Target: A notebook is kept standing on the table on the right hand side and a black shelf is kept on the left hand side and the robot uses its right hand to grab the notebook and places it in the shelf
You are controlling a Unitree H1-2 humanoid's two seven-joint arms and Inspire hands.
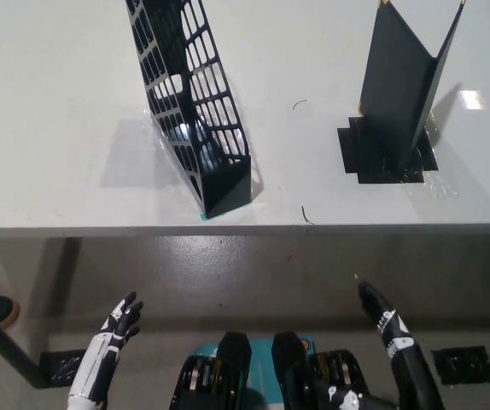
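You have both hands low, below the worktop (57,171) edge: left hand (119,323) open with fingers spread, right hand (380,314) empty, fingers loosely apart. Further out, the black shelf (195,111) stands at the left; the notebook (403,81) stands upright and splayed open at the right, well apart.

The notebook (399,81) is black and stands upright on the right side of the white worktop (57,128), its covers spread open in a V, its foot on a patch of black tape. The black shelf (195,111), a slatted file holder, stands well apart to its left, empty, leaning slightly.
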